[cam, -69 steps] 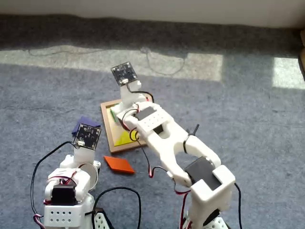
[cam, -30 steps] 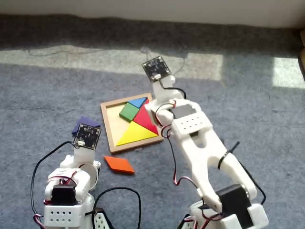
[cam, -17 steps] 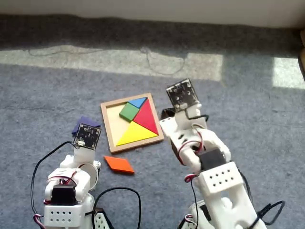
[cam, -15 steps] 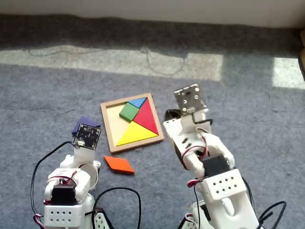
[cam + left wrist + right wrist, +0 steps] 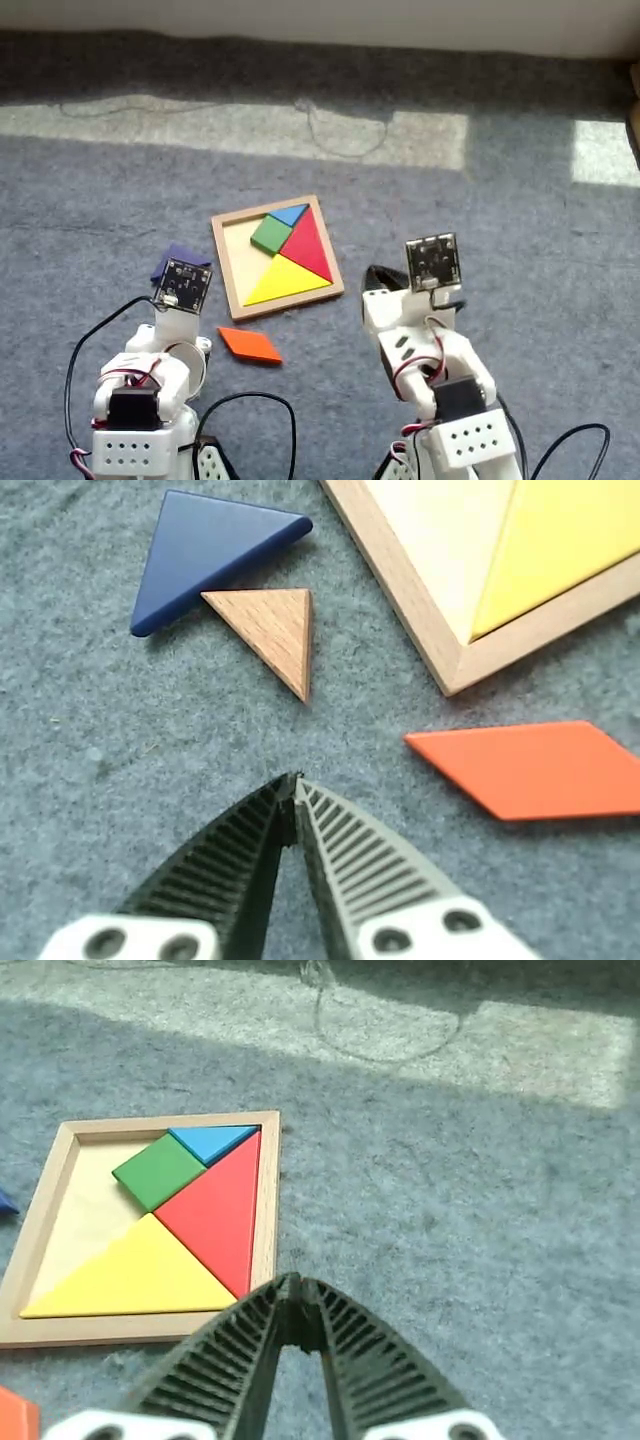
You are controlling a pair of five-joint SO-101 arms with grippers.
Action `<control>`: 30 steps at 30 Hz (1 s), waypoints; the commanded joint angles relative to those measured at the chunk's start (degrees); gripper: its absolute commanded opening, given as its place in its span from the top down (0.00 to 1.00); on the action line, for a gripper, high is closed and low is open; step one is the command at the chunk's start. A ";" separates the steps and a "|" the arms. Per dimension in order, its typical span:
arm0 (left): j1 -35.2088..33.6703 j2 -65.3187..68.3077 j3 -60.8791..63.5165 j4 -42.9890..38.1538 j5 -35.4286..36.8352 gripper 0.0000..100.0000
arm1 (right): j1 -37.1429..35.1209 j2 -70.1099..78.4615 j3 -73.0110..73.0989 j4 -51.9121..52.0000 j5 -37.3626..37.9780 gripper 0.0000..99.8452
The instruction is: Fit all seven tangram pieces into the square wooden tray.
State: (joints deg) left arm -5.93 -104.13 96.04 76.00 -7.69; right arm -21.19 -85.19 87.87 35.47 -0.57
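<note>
I see the square wooden tray (image 5: 221,265) mid-way across the grey carpet (image 5: 500,250), holding the yellow triangle (image 5: 283,280), red triangle (image 5: 308,248), green square (image 5: 270,234) and light blue triangle (image 5: 291,213). The orange parallelogram (image 5: 250,345), dark blue triangle (image 5: 210,550) and plain wooden triangle (image 5: 270,630) lie outside it, near my left end effector (image 5: 292,785). It and the right end effector (image 5: 297,1285) are both pinched together.

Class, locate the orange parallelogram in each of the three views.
High view: orange parallelogram on the carpet, just outside the wooden tray, toward the arms.
Left wrist view: orange parallelogram beside the tray's corner.
Right wrist view: its tip, cut by the frame.
Shared landmark: the tray's yellow triangle.
</note>
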 commanded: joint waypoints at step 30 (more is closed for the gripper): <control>-0.66 -0.48 1.10 0.18 -0.26 1.00 | 8.48 -18.24 16.92 25.36 -0.70 0.99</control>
State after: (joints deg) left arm -5.93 -104.13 96.04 76.00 -7.69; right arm -13.36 -103.47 96.04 59.12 -0.66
